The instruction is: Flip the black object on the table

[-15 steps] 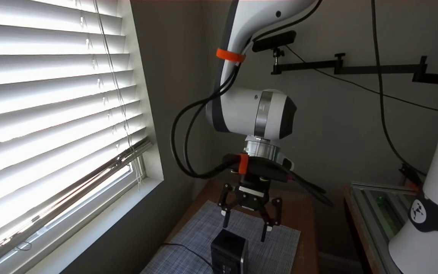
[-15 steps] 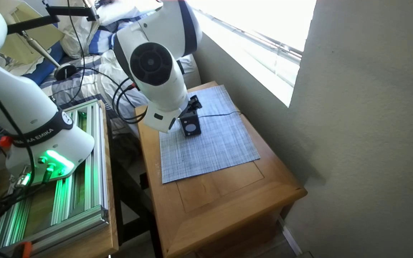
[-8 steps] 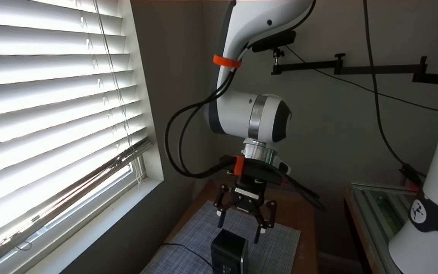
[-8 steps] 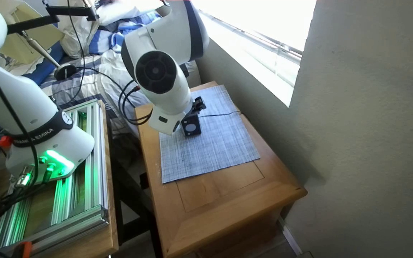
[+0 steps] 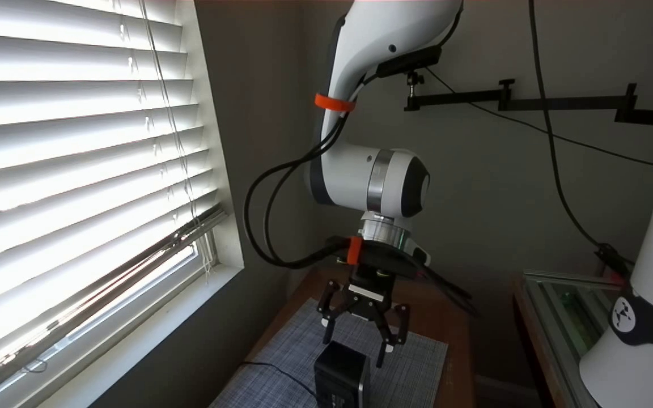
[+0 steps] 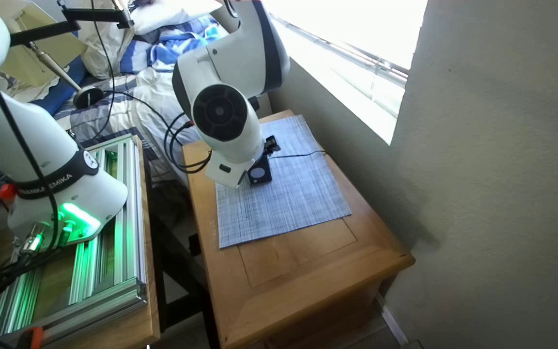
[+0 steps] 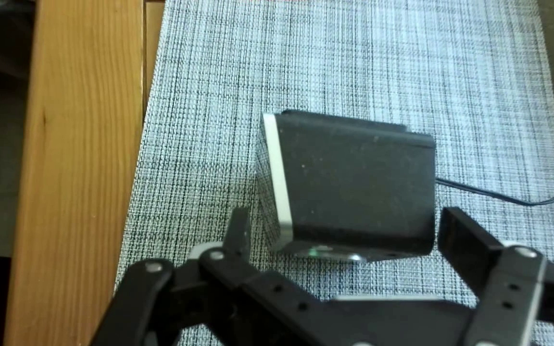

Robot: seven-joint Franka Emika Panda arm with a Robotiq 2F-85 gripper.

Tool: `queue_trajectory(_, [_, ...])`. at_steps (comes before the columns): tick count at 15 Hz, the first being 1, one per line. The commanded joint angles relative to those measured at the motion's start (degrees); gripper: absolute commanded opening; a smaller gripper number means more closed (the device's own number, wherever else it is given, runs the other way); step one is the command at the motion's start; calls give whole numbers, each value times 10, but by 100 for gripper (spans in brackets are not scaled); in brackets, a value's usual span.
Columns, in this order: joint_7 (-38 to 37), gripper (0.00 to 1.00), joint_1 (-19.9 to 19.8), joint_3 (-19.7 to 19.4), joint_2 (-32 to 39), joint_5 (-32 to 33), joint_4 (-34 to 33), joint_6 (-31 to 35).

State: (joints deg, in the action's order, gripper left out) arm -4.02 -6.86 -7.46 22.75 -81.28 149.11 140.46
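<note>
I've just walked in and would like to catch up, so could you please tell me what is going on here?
A robot arm is set to flip the block, which sits on a mat on the table. The end effector is open near the block, with nothing gripped. In the wrist view, its fingers show on either side of the block.

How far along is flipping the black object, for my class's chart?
Done: the jaws stand open, spread wider than the black object in the wrist view. In hand: apparently lining up; nothing is gripped. Left, probably: gripping and turning it, as it rests on the grey mat.
</note>
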Motion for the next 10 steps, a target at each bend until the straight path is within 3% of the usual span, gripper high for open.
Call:
queue_trajectory(1, [31,100,-14,-8,28,-22,-21,-32])
queue_trajectory(10, [55,100,-39,-21,69,-26,-47,-106])
